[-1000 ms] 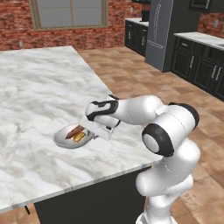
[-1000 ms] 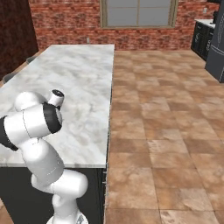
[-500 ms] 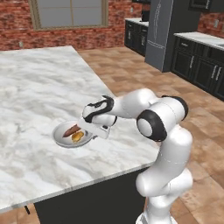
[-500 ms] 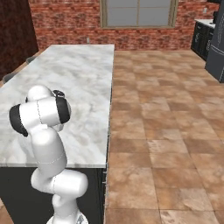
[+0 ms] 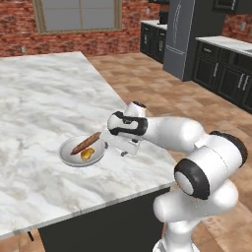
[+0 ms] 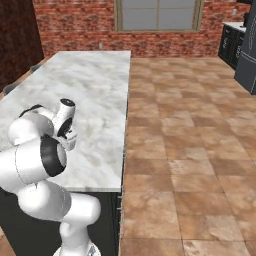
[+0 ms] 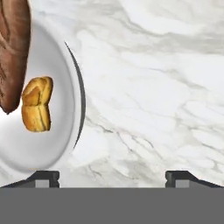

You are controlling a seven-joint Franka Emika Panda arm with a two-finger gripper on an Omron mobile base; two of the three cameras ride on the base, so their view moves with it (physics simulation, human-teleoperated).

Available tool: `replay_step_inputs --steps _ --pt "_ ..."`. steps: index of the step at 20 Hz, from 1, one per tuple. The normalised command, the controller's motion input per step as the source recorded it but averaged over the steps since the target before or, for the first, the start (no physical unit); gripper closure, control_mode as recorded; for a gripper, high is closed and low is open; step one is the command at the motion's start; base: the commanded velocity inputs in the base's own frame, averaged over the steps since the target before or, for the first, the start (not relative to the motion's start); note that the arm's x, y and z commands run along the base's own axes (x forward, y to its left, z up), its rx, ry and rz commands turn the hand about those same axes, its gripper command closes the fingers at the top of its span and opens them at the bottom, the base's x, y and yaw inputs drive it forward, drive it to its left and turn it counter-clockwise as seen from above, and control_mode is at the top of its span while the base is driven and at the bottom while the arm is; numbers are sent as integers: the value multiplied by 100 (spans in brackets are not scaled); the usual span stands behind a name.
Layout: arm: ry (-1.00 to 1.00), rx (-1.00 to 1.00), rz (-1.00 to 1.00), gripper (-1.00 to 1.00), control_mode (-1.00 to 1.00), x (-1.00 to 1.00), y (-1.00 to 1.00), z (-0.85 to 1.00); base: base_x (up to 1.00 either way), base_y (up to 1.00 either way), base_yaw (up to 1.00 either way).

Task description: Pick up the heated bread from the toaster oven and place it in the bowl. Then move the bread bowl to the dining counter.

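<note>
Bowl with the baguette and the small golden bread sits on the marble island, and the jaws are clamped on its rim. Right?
Not quite. The bowl, baguette and small golden bread are on the marble island, but the gripper isn't clamped: the hand view shows its jaws standing wide apart, off the rim.

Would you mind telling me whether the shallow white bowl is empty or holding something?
Holding something: the shallow white bowl contains a small golden bread lump and a long brown baguette.
</note>
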Motion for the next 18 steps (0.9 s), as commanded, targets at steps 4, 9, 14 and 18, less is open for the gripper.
replay_step_inputs --steps 4,9,14,18 --pt "-32 7 0 -100 -100 -100 -88 31 0 0 0" --pt "-40 4 0 -100 -100 -100 -93 21 0 0 0" --pt "-45 1 -2 -100 -100 -100 -70 12 0 0 0" --pt "-9 2 -19 -100 -100 -69 -46 -4 0 0 0"
